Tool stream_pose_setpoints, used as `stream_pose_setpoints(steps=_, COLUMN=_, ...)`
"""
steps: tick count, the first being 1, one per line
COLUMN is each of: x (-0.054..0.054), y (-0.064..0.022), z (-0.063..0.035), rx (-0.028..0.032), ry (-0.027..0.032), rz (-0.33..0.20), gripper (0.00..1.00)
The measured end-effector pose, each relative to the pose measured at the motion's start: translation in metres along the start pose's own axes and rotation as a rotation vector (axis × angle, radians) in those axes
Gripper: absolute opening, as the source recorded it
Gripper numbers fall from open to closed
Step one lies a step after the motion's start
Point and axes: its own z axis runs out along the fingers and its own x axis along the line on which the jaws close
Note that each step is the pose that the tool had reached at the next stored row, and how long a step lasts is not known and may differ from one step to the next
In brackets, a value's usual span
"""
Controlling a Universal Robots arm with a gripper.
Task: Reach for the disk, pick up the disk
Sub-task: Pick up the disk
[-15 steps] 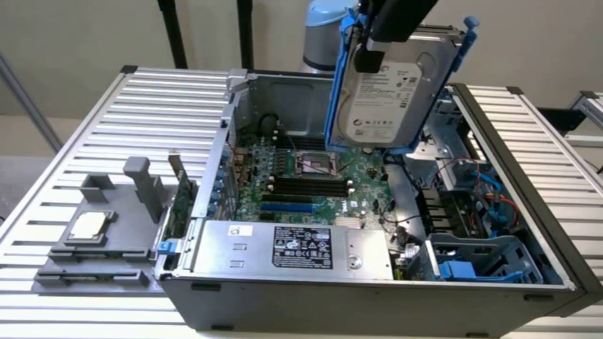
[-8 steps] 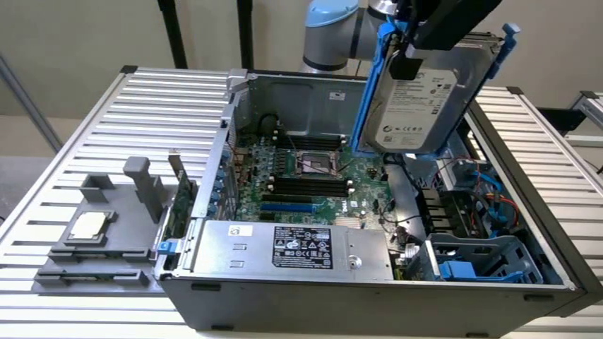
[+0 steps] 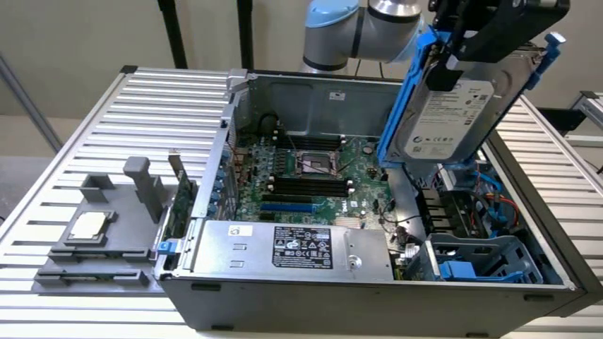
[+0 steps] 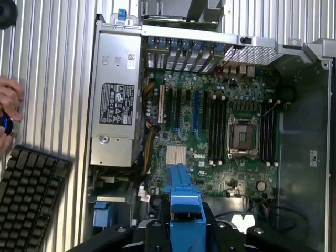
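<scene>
We see the end effector (image 3: 490, 32), a black angular block at the end of the grey and light-blue arm, clamped on the disk (image 3: 450, 116) and holding it in the air above the open computer case (image 3: 377, 296). The disk hangs nearly on edge just below the end effector, its flat silver-grey metal face tilted toward the exterior camera. A white printed label covers much of that face; its lines of text are too small for us to read. A blue plastic bracket (image 3: 407, 92) frames the disk along its long edges, and in the wrist view the same glossy blue plastic (image 4: 185, 210) sits between the black end effector parts.

Below the end effector lies the green motherboard (image 4: 210, 121), where we can read "DELL" in white near a finned silver heatsink. The square CPU socket (image 4: 242, 135) has a metal frame, with black memory slots on either side. Farther below, toward the case's near wall, lies the power supply (image 3: 292, 248), a brushed silver box with a black label bearing white marks we cannot read. A blue drive cage (image 3: 481, 260) sits in the case corner beneath the held disk.

The case rests on a ribbed aluminium desk (image 3: 141, 113). Well off to the exterior view's left, a grey moulded holder (image 3: 104, 233) carries a small square silvery chip (image 3: 87, 224). In the wrist view a person's hand (image 4: 9, 113) rests by a black keyboard (image 4: 29, 194).
</scene>
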Motion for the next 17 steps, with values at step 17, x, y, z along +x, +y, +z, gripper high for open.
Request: stream_pose_setpoints(steps=17, x=0.042, y=-0.0469, z=-0.0054, rx=-0.0087, ry=-0.0003, rz=0.001, gripper=0.33)
